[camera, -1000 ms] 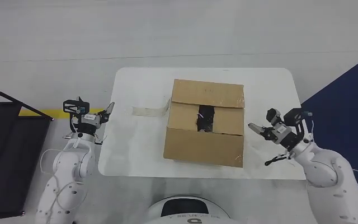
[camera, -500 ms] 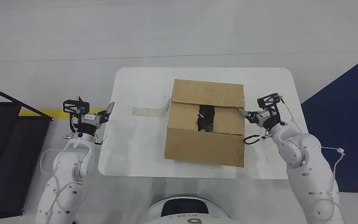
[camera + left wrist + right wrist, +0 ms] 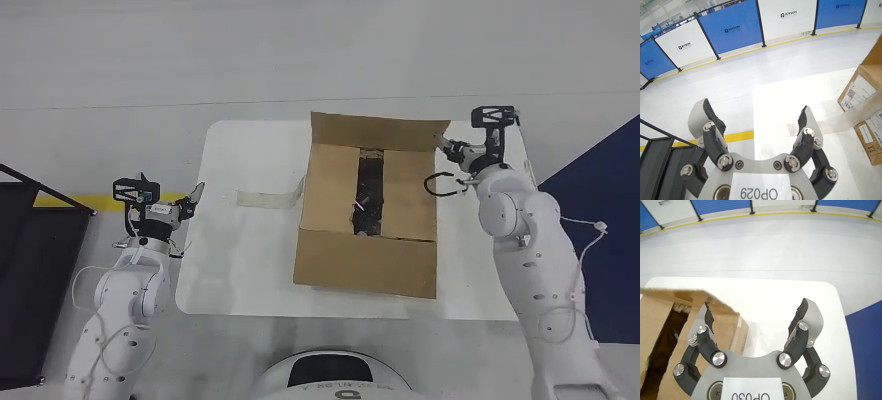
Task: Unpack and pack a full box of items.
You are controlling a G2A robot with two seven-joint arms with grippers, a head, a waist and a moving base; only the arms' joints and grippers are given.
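Left gripper [image 3: 755, 106] hung at the table's [image 3: 240, 260] left edge, jaws spread, holding nothing, well apart from the box.

Tape strip [image 3: 270, 196] lay flat on the table, one end touching the box's left side.

Box [image 3: 365, 260] sat mid-table, centre seam parted, dark items [image 3: 368, 195] visible inside. Far flap [image 3: 380, 132] tilted up.

Right gripper [image 3: 755, 303] at the far right corner, jaws spread, one finger under the flap corner, nothing pinched.

Risks: the flap could slide off that lone finger and drop shut. With nothing bracing the box, an upward pull might drag or tip it.

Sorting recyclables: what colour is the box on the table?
The rectangular cardboard box is plain brown, best seen in the top view.
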